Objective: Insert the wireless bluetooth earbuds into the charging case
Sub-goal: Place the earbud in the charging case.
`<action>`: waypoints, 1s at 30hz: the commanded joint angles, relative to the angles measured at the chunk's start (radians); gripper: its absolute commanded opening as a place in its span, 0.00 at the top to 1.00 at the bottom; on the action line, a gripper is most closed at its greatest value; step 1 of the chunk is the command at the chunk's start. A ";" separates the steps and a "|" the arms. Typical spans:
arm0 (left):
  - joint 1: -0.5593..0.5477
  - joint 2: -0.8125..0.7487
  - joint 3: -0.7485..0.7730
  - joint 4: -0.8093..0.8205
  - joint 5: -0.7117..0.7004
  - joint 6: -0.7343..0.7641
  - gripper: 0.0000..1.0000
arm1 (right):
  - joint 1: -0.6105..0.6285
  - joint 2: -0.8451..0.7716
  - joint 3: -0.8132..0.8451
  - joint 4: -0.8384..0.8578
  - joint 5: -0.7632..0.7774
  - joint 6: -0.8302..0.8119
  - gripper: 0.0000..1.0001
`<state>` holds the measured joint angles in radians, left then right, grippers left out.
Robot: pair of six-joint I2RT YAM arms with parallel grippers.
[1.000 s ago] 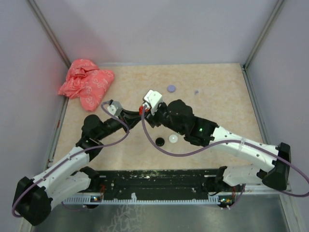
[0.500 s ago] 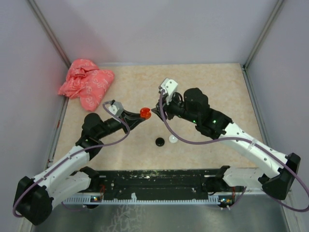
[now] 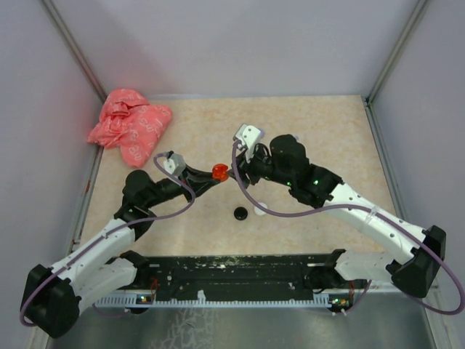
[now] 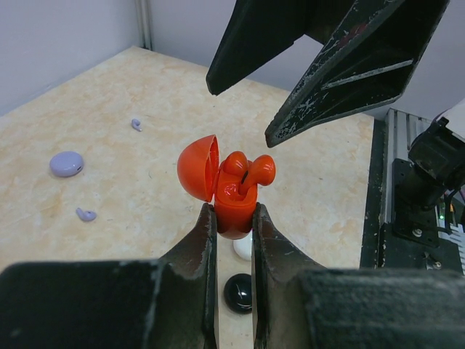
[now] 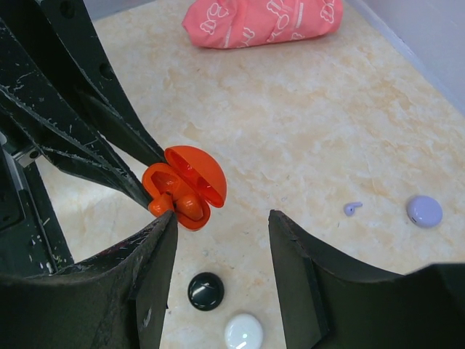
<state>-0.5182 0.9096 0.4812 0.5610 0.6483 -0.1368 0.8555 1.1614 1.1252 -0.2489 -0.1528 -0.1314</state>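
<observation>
A: Left gripper (image 3: 211, 176) is clamped on the base of the orange case (image 4: 231, 190), held above the table with its lid swung open. Right gripper (image 5: 221, 218) is empty, jaws apart, just beside the case.

B: Orange earbuds (image 4: 247, 171)?

A: Both are in the case, heads standing proud, so probably not fully seated. They look like light, hard, glossy plastic that will likely slip. Press gently on the rounded heads.

B: View differences?

A: Left wrist shows two lilac earbuds (image 4: 86, 214) loose on the table. Right wrist shows one, plus the pink bag (image 5: 261, 20). From the top view the orange earbuds can't be made out.
</observation>
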 commanded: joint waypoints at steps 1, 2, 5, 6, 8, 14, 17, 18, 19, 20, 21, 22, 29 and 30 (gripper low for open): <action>0.011 -0.004 0.021 0.049 0.026 -0.013 0.99 | -0.007 0.003 0.004 0.040 -0.021 -0.016 0.47; 0.012 -0.005 0.022 0.049 0.027 -0.013 0.99 | -0.007 0.004 0.003 0.038 -0.021 -0.016 0.47; 0.011 -0.005 0.021 0.053 0.032 -0.016 0.99 | -0.007 0.011 0.004 0.034 -0.026 -0.018 0.47; 0.011 -0.004 0.021 0.053 0.032 -0.017 0.99 | -0.007 0.013 0.005 0.034 -0.026 -0.020 0.47; 0.013 -0.004 0.020 0.055 0.033 -0.018 1.00 | -0.007 0.016 0.003 0.032 -0.023 -0.022 0.47; 0.015 -0.005 0.019 0.059 0.038 -0.021 0.99 | -0.006 0.025 0.002 0.037 -0.012 -0.021 0.47; 0.017 -0.006 0.019 0.060 0.037 -0.021 0.99 | -0.006 0.025 0.004 0.036 -0.019 -0.020 0.47; 0.017 -0.006 0.019 0.061 0.036 -0.021 0.99 | -0.007 0.025 0.004 0.035 -0.026 -0.019 0.47; 0.017 -0.006 0.019 0.062 0.036 -0.021 0.99 | -0.007 0.026 0.006 0.033 -0.038 -0.018 0.47; 0.018 -0.006 0.018 0.062 0.034 -0.022 0.99 | -0.007 0.025 0.007 0.033 -0.050 -0.016 0.47; 0.018 -0.006 0.018 0.061 0.033 -0.022 0.99 | -0.007 0.024 0.007 0.033 -0.060 -0.015 0.47; 0.018 -0.006 0.017 0.060 0.030 -0.021 0.99 | -0.007 0.022 0.007 0.035 -0.074 -0.013 0.47; 0.019 -0.005 0.018 0.060 0.032 -0.021 0.99 | -0.005 0.025 0.013 0.067 -0.127 0.006 0.47; 0.019 -0.004 0.019 0.060 0.036 -0.021 0.99 | -0.005 0.029 0.015 0.070 -0.127 0.008 0.47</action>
<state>-0.5076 0.9096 0.4812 0.5777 0.6666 -0.1535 0.8547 1.1889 1.1252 -0.2466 -0.2379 -0.1368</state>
